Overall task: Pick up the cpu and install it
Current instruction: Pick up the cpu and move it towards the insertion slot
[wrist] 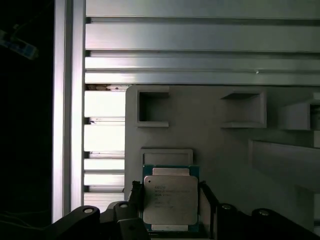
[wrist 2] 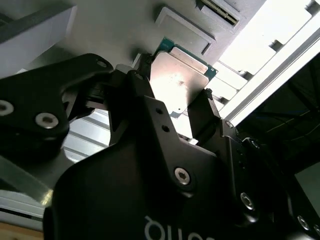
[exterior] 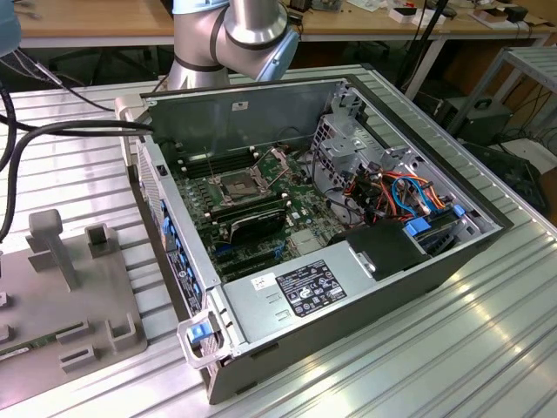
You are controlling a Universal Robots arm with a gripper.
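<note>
Grey fixture plate (exterior: 70, 296) lies on the slatted table (exterior: 435, 348) at the exterior view's left, beside the open computer case (exterior: 331, 287) with its dark-centred socket (exterior: 233, 185).

Second wrist view: black gripper (wrist 2: 176, 82) clamped on the cpu (wrist 2: 182, 80), fingers (wrist 2: 206, 107) against opposite edges.

First wrist view: cpu (wrist: 170, 200) held over the plate (wrist: 225, 150), silvery face to camera.

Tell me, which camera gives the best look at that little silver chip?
The first wrist view: the cpu faces it squarely, metal face and green edge plain, gripped in the claw. The second wrist view catches it slanted, glare-washed, partly behind the claw. The exterior view takes in the computer case instead.
</note>
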